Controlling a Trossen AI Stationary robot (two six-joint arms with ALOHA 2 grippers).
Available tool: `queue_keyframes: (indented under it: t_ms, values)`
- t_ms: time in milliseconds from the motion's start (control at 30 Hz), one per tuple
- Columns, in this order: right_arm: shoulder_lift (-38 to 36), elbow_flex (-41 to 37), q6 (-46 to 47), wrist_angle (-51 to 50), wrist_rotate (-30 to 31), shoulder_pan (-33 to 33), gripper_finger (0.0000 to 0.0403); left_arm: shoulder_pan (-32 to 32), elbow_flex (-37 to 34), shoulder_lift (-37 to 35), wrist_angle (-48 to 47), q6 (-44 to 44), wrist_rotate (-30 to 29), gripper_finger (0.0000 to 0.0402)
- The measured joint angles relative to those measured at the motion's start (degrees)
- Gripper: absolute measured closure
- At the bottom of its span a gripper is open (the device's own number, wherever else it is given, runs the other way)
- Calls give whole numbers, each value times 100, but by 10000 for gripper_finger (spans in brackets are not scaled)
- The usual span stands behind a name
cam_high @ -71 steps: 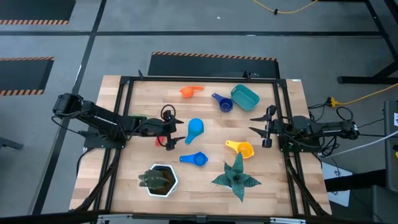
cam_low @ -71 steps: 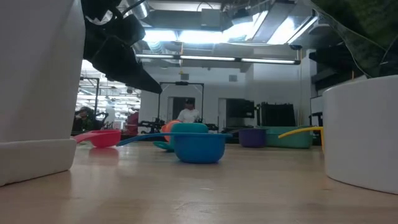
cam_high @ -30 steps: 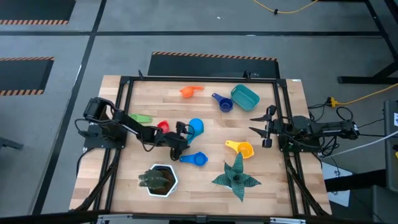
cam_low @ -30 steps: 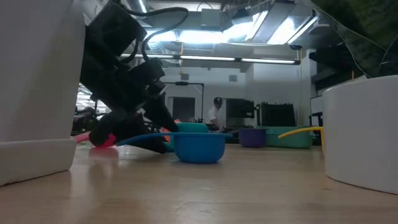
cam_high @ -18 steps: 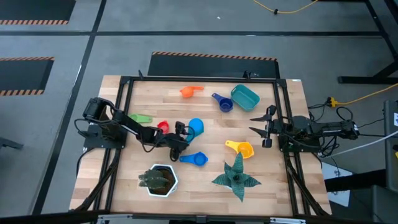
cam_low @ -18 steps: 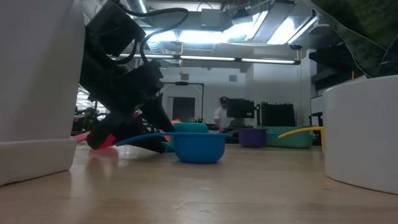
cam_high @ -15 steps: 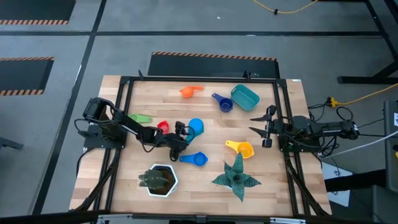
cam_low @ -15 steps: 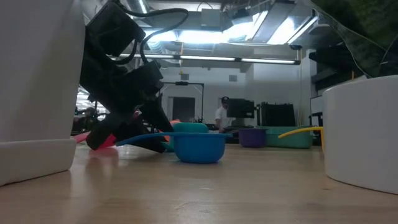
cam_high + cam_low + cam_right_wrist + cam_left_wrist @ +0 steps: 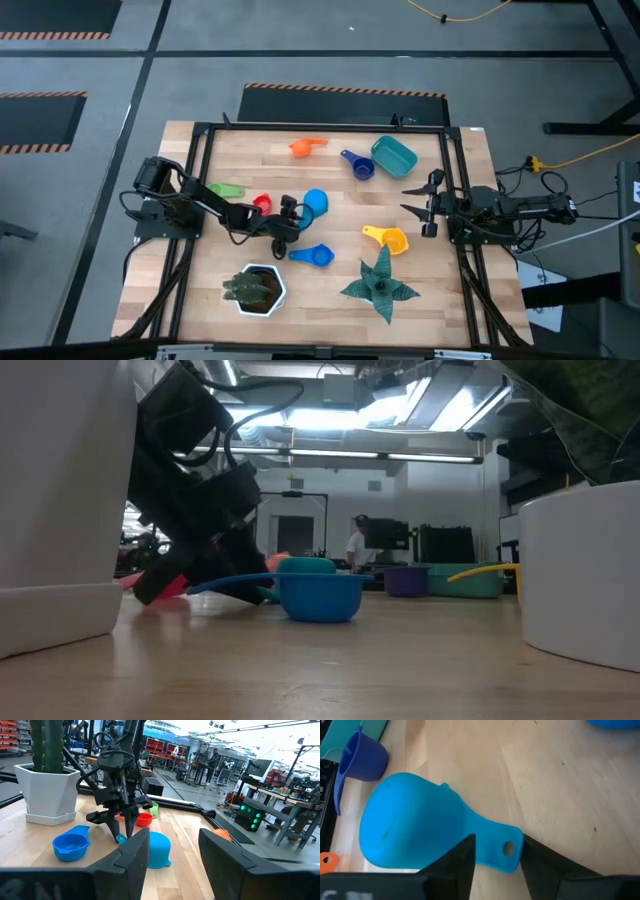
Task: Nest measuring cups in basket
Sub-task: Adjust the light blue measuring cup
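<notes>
The left arm reaches across the table from its base at the left edge, stretched low, with the wrist tipped down toward the wood. The left gripper (image 9: pixel 290 218) stands at the middle of the table, and its two dark fingers (image 9: pixel 465 857) sit on both sides of the short handle of the light blue measuring cup (image 9: pixel 415 837). This cup lies upside down on the wood. The jaws are narrow and close to the handle, but I cannot tell if they already press it — in the left wrist view a thin gap may remain on each side.

The right arm waits at the right edge of the table, its right gripper (image 9: pixel 425 208) open and empty, pointing toward the centre.

The basket (image 9: pixel 394 155) stands near the far edge, right of the middle, and the dark blue cup (image 9: pixel 358 164) is just beside it. The orange cup (image 9: pixel 303 147) lies near the far edge too. The red cup (image 9: pixel 262 204) and green cup (image 9: pixel 226 189) are beside the left arm — the blue cup (image 9: pixel 314 255) and yellow cup (image 9: pixel 388 238) lie nearer the front.
</notes>
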Motion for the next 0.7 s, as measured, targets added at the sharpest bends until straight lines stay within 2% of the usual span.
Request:
queue_keyframes:
  t_ms: [533,700]
  values:
    - [0,0,0,0,0,-1,227,0,-3,0,52,35,7,391]
    - [-1,0,0,-1,0,-2,227,0,0,-4,52,28,3,396]
